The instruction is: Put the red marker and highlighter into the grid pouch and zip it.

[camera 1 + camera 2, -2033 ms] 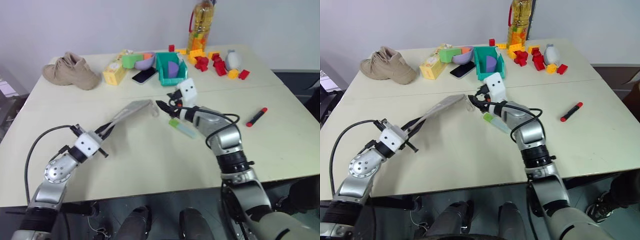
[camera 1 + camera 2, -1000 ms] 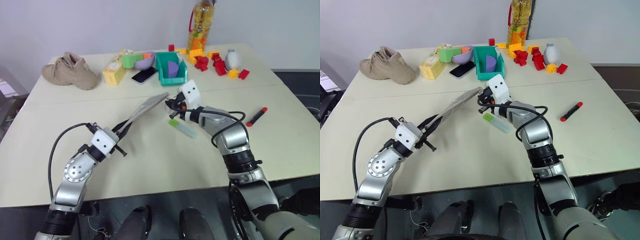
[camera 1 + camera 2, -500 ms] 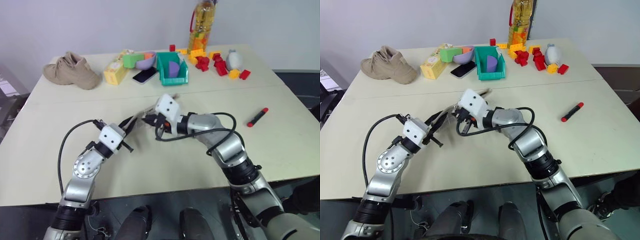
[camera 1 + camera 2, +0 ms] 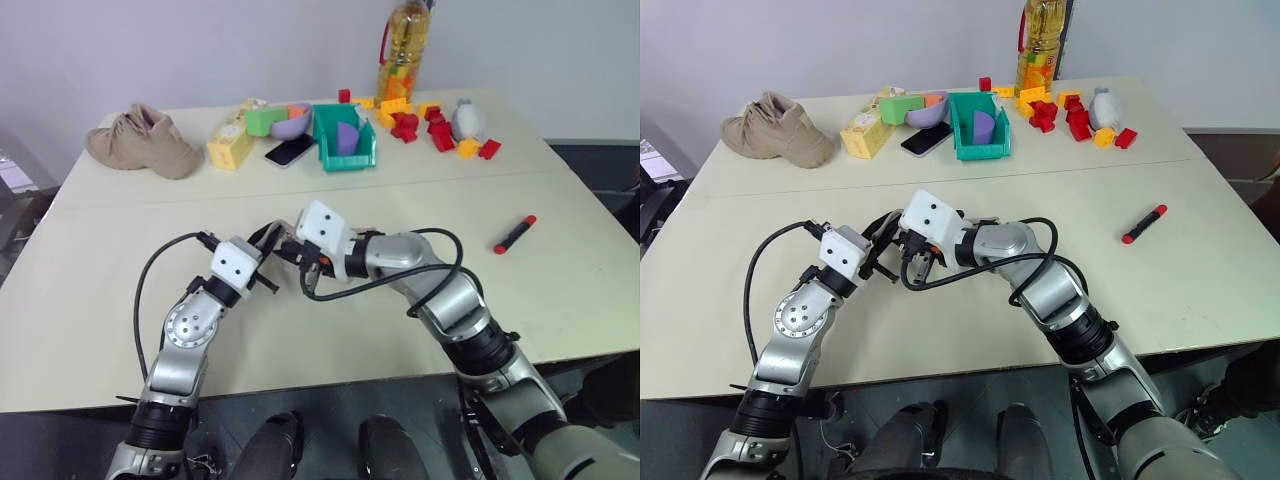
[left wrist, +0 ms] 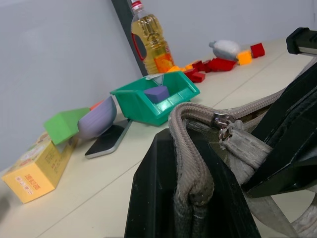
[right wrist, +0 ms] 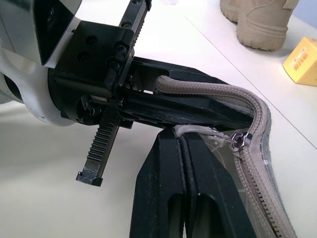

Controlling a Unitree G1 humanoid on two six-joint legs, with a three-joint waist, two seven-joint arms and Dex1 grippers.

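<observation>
right gripper (image 6: 185, 148): black fingers are pressed together on the zipper pull loop of the flat grey fabric grid pouch (image 6: 247, 134), right at the pouch's end.
left gripper (image 5: 190, 163): clamped shut on the pouch's edge, so the pouch is held up off the beige table (image 4: 120, 300) between the two grippers, about mid-table.
what changed: a second ago the pouch was stretched out long toward the far side with the right gripper beside its far end; now the right gripper is pulled in close to the left one and the pouch bends at the left fingers and runs on behind the right gripper. That looks like the zipper being run along, though which way can't be told.
highlighter: it was lying on the table by the right gripper a second ago and can't be made out now, so probably hidden by the arm or already inside.
slim red marker with black end (image 4: 514, 234): left on the table, well apart to the right, so the task is judged far from done.
arm pose: both forearms are angled inward and meet at the centre, the right wrist bent toward the left.
</observation>
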